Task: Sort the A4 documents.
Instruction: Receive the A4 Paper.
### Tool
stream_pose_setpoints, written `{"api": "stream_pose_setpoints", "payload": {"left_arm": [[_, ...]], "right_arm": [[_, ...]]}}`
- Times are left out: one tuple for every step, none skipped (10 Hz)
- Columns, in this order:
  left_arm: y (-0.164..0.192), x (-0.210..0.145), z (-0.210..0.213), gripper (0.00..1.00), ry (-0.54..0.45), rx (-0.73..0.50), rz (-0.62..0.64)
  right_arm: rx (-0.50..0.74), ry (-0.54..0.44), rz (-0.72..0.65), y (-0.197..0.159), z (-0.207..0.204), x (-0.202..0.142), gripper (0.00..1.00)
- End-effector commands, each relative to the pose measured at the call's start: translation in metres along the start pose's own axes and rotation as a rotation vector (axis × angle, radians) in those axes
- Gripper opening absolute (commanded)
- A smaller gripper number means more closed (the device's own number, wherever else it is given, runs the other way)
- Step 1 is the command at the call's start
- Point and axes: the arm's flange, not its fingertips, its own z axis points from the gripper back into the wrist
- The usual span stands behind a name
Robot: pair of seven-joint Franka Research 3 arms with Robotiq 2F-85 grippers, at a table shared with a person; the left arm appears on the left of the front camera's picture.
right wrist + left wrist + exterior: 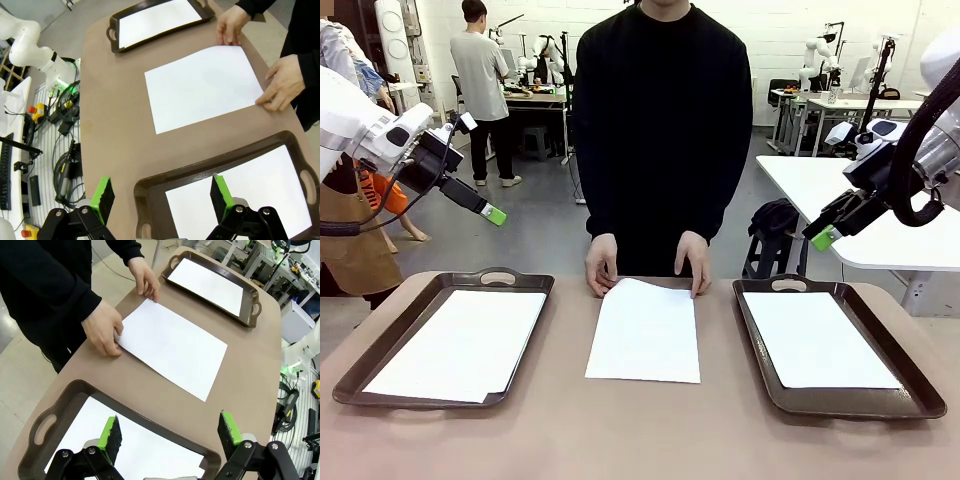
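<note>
- Across the whole front view, the brown table (640, 440) carries everything, with the person (663, 120) in black standing at its far edge, at twelve o'clock.
- At nine o'clock on the table sits the left tray (355, 370), dark brown with handles, holding a white sheet (460, 345) that lies flat inside it.
- At three o'clock sits the right tray (910, 385), with another sheet (817, 340) flat inside.
- Between the trays, at the table's centre, lies the middle sheet (645, 332), bare on the tabletop and apart from both trays.
- The person's hands (602, 264) rest on that sheet's far corners, fingertips touching the paper.
- The left gripper (492, 214) hangs in the air at ten o'clock, above the left tray; in its wrist view the green pads (109, 436) stand spread wide, nothing between them.
- The right gripper (825, 237) hangs at two o'clock above the right tray; its pads (102, 197) are likewise spread apart and empty.
</note>
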Motion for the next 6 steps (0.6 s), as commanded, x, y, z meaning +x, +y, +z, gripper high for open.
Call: {"api": "stream_pose_setpoints", "payload": {"left_arm": [[-0.0004, 0.0003, -0.0009, 1.0, 0.001, -0.001, -0.001], [-0.0004, 0.0003, -0.0009, 1.0, 0.001, -0.001, -0.001], [-0.0004, 0.0003, -0.0009, 1.0, 0.001, -0.001, -0.001], [-0.0004, 0.0003, -0.0009, 1.0, 0.001, -0.001, -0.001], [-0.0004, 0.0003, -0.0009, 1.0, 0.001, -0.001, -0.001], [-0.0004, 0.0003, -0.0009, 1.0, 0.001, -0.001, -0.001]], "right_arm": [[-0.006, 0.003, 0.008, -0.0002, -0.0018, 0.0004, 1.0], [-0.006, 0.003, 0.008, -0.0002, -0.0018, 0.0004, 1.0], [-0.006, 0.003, 0.008, -0.0002, -0.0018, 0.0004, 1.0], [-0.006, 0.003, 0.008, -0.0002, -0.0018, 0.0004, 1.0], [-0.006, 0.003, 0.008, -0.0002, -0.0018, 0.0004, 1.0], [-0.006, 0.003, 0.008, -0.0002, -0.0018, 0.0004, 1.0]]}}
